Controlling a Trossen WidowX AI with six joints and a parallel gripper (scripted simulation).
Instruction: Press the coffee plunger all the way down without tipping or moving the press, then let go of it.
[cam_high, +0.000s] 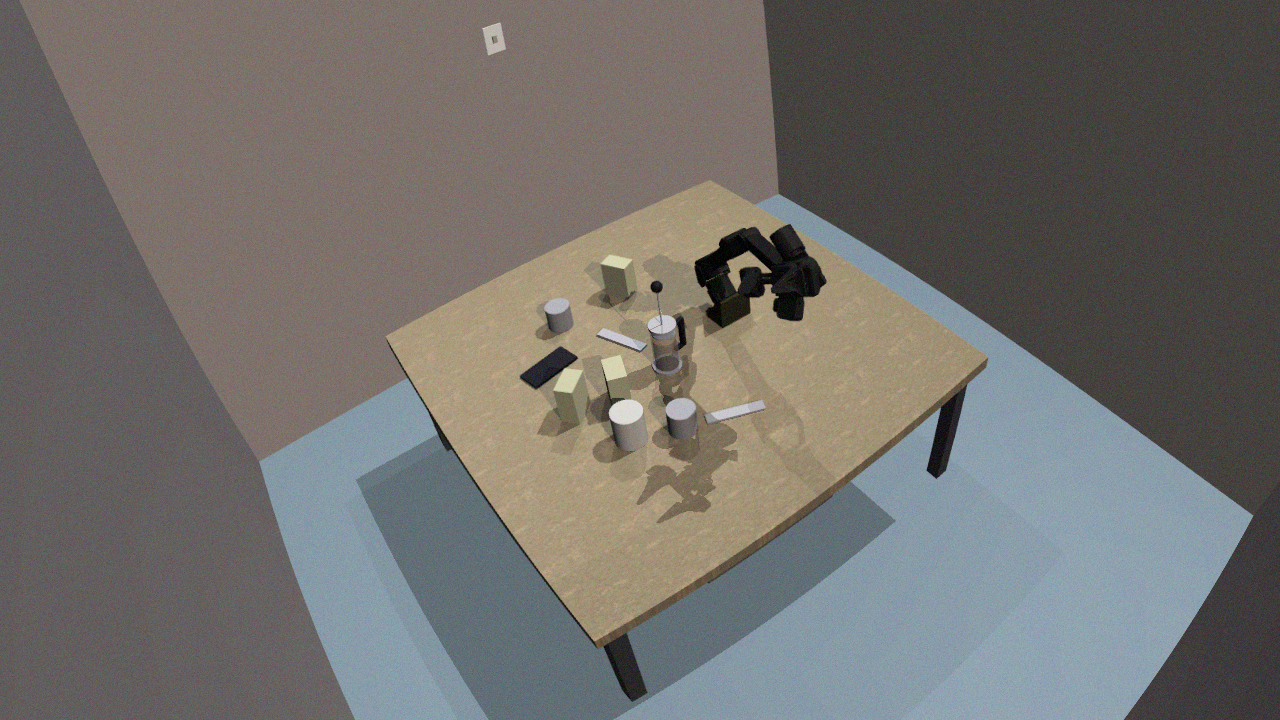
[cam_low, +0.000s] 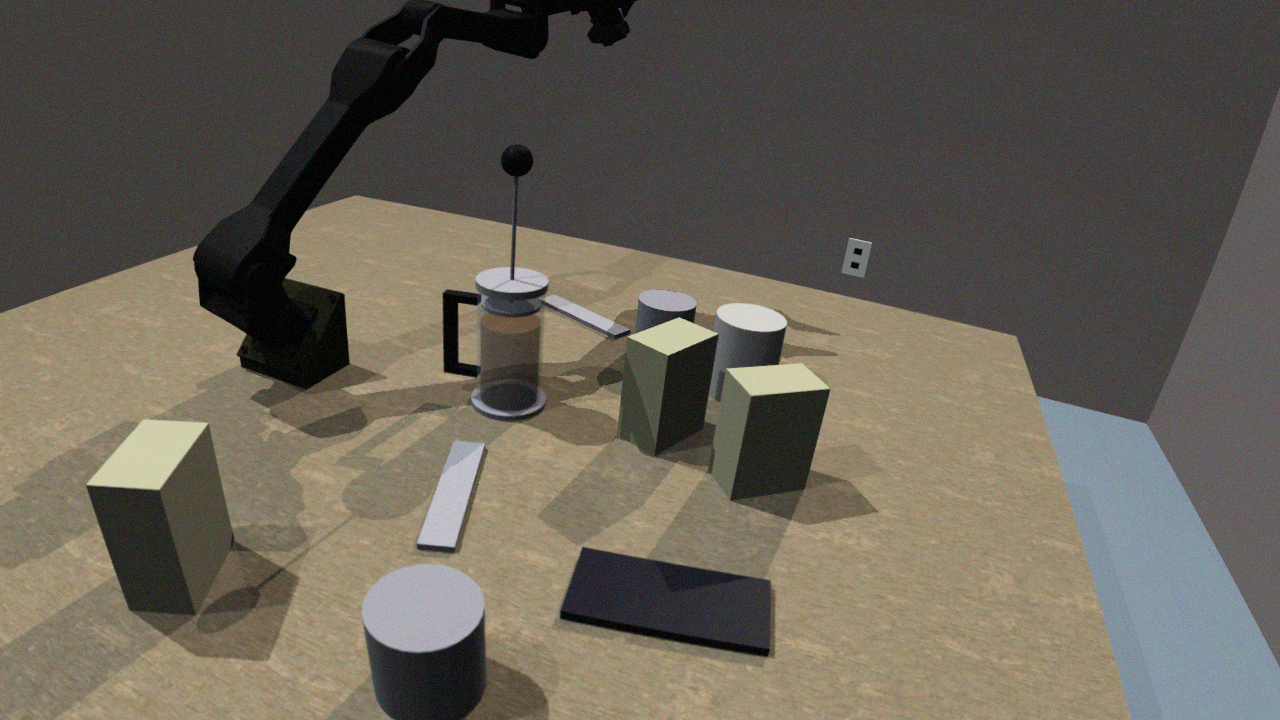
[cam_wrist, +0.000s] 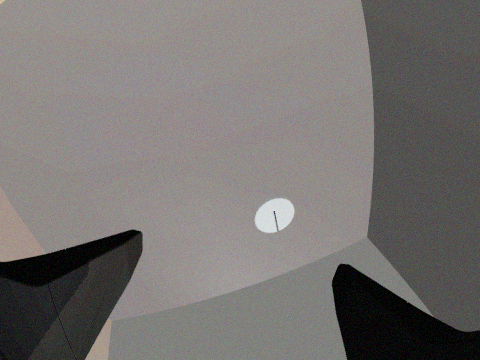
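Note:
The glass coffee press (cam_high: 664, 347) (cam_low: 510, 349) stands upright near the middle of the wooden table (cam_high: 805, 402) (cam_low: 939, 501), with its black handle toward the arm's base. Its plunger rod is raised high, with the black knob (cam_high: 656, 287) (cam_low: 516, 161) well above the lid. My gripper (cam_high: 791, 306) (cam_low: 606, 25) (cam_wrist: 240, 261) is open and empty. It is held high in the air, above and well off to the side of the knob, touching nothing. The wrist view shows only walls between the two spread fingers.
Around the press stand three beige blocks (cam_high: 617, 277) (cam_low: 666, 380) (cam_low: 768, 425) and three grey cylinders (cam_high: 558, 315) (cam_low: 750, 335) (cam_low: 425, 640). Two flat grey strips (cam_low: 452, 492) (cam_low: 586, 315) and a black slab (cam_high: 548, 367) (cam_low: 666, 600) lie nearby. The arm's base (cam_low: 295, 335) sits behind the press.

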